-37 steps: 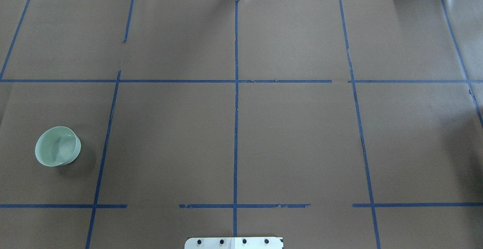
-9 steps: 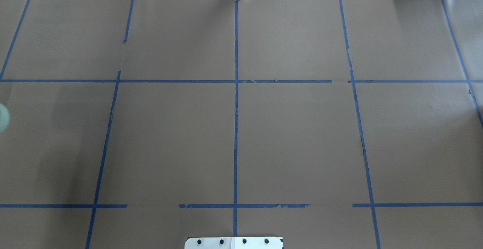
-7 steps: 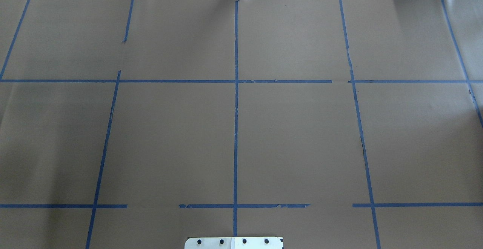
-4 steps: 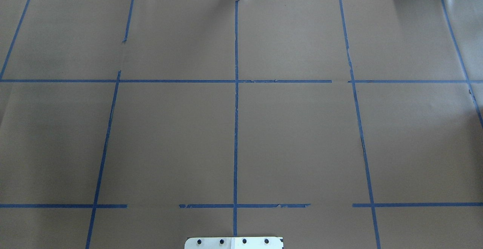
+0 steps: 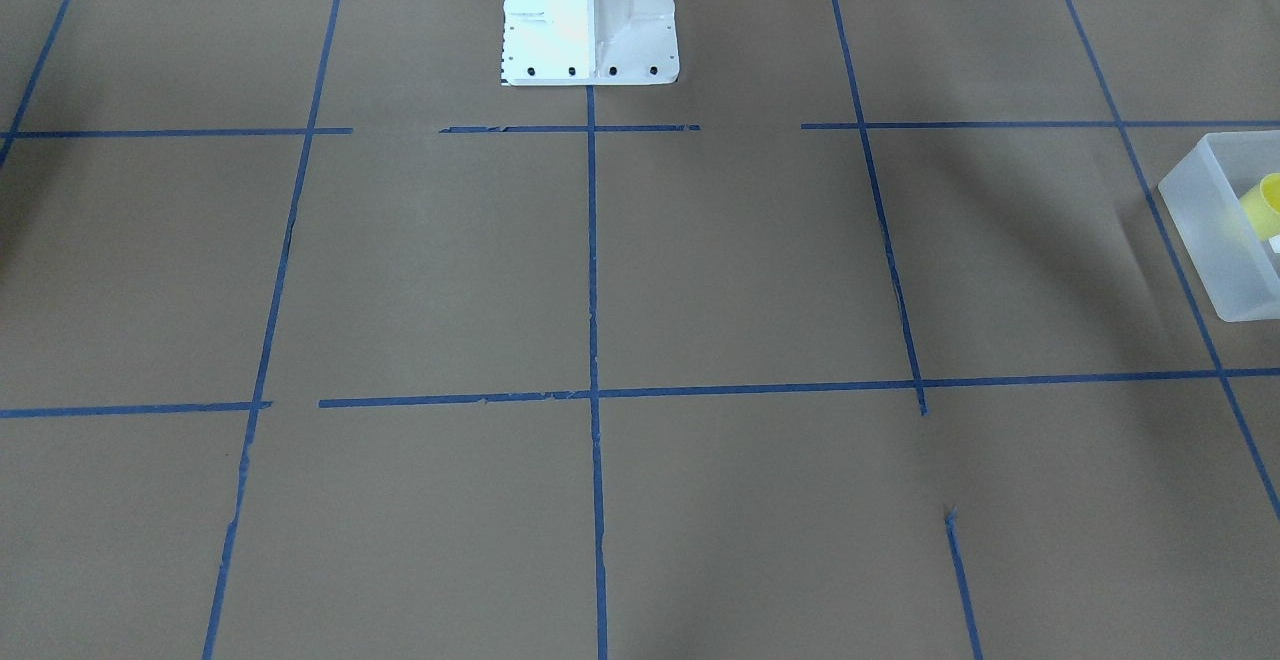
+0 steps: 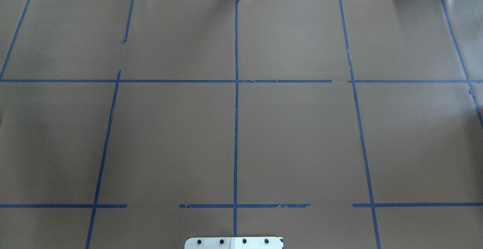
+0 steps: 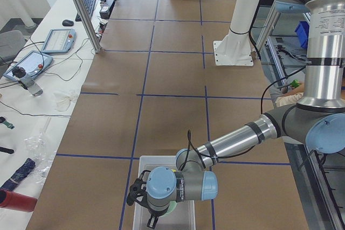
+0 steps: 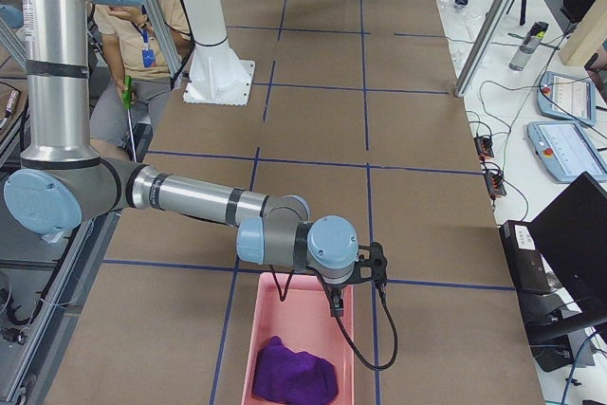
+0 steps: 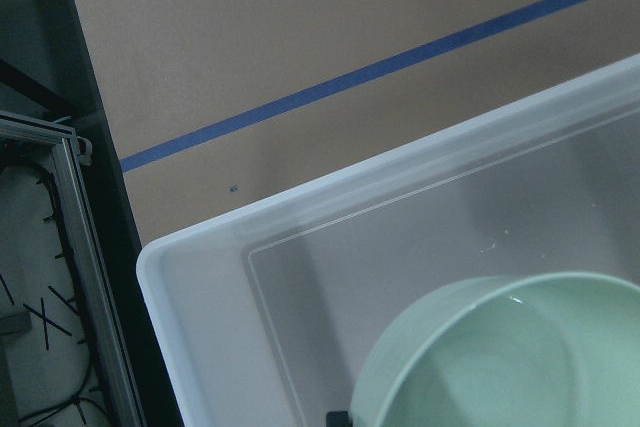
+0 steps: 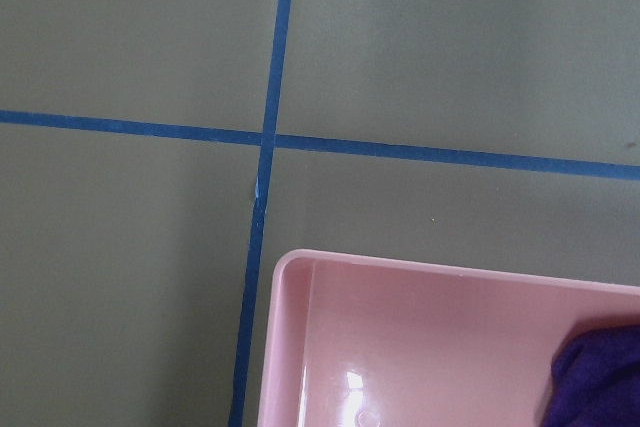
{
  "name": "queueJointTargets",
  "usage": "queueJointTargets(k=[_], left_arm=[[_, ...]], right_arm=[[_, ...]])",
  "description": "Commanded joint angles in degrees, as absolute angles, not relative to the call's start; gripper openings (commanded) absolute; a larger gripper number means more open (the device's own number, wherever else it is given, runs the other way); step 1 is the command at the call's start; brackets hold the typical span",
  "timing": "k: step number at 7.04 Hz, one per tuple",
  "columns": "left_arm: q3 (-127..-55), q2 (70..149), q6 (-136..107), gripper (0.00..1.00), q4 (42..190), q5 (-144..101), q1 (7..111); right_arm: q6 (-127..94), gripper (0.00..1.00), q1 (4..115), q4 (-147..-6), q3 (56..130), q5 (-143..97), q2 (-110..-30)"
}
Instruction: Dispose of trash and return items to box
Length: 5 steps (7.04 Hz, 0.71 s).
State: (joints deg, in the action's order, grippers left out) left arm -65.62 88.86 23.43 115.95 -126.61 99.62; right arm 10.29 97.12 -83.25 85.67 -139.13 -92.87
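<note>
The left gripper (image 7: pixel 141 200) hangs over the frosted white plastic bin (image 9: pixel 190 337), a pale green round bowl (image 9: pixel 480 367) beneath it; it's gripping the bowl. The small yellow plastic cup (image 5: pixel 1262 202) sits inside; I reckon the bowl wants lowering next.

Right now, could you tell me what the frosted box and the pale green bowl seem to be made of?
The box: probably plastic, frosted and translucent; the brown table shows through it. The green bowl: smooth, faintly glossy; either ceramic or hard plastic.
</note>
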Motion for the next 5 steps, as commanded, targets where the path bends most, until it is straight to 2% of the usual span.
queueJointTargets(k=[1, 2, 3, 4, 5], left_arm=[[-60.41, 89.56, 22.94, 0.00, 120.11, -128.05, 99.67], [-60.29, 89.56, 22.85, 0.81, 120.58, -128.32, 99.67], [-60.90, 89.13, 18.41, 1.00, 120.59, -131.28, 99.84], [-64.65, 88.51, 14.45, 1.00, 120.06, -132.00, 99.84], [-71.47, 87.98, 11.02, 1.00, 116.49, -131.92, 99.76]], right_arm=[[10.02, 1.00, 96.68, -83.32, 85.61, -139.13, -92.90], [9.58, 1.00, 96.51, -83.23, 85.61, -139.13, -92.81], [9.58, 1.00, 96.50, -83.23, 85.78, -139.30, -92.90], [9.58, 1.00, 96.59, -83.32, 85.87, -139.31, -92.73], [9.58, 1.00, 96.59, -83.41, 86.39, -139.22, -92.29]])
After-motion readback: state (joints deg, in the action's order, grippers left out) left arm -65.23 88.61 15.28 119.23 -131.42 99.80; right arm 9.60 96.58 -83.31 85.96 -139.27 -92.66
